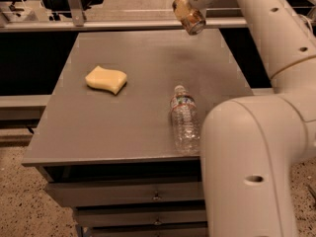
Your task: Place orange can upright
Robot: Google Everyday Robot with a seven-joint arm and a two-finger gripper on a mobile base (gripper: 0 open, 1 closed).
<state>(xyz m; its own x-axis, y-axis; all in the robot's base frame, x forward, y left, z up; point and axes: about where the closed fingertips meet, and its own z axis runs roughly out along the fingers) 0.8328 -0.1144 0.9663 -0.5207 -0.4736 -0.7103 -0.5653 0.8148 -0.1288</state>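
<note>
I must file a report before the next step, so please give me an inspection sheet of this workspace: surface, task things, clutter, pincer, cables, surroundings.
Surface: grey table top, with drawers beneath.
Job's things: orange can, tilted, held in the air above the table's far edge, not yet set down.
Clutter: yellow sponge on the left part; clear water bottle near the front edge, beside the robot arm; cannot tell whether it stands or lies.
Pincer: pincer at the top of the view, shut on the orange can.
Cables: part of a pale cable at the upper right, behind the robot arm.
Surroundings: metal rail behind the table; speckled floor.
</note>
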